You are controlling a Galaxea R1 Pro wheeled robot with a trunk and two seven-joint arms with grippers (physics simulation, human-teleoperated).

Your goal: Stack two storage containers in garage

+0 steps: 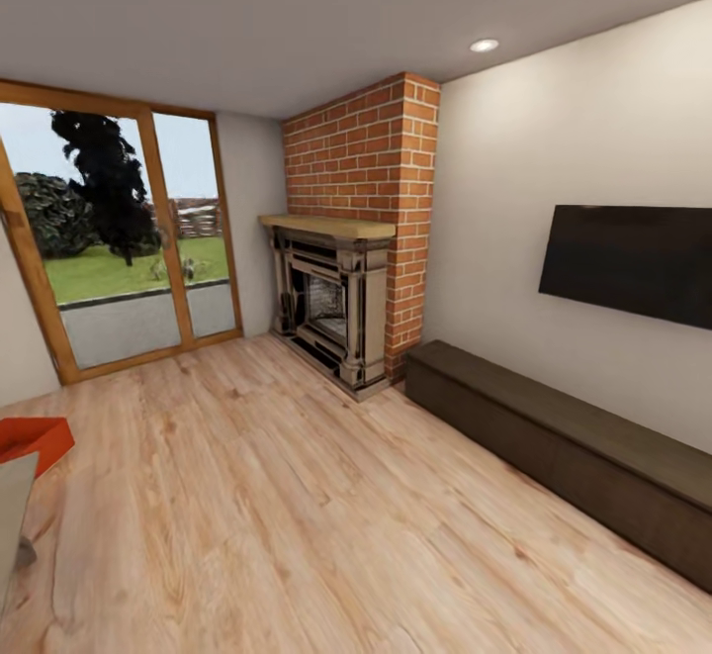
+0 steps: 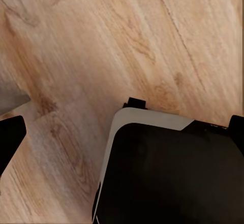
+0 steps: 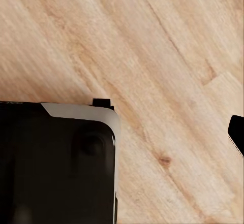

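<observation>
Step — locating bins in living room | storage container point(image 1: 33, 439) at head view's left edge on plank floor point(image 1: 297, 515) | grippers' state: cannot tell | next — turn left, approach it.

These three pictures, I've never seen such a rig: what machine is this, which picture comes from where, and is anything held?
A simulated wheeled robot with two arms. The big picture is from its head: a living room with a fireplace, glass doors, a TV and a low cabinet. One orange-red bin peeks in at the left edge. The other two pictures come from wrist cameras looking down at the wood floor and the robot's dark base. Whether the grippers are open cannot be told; nothing held is visible.
</observation>
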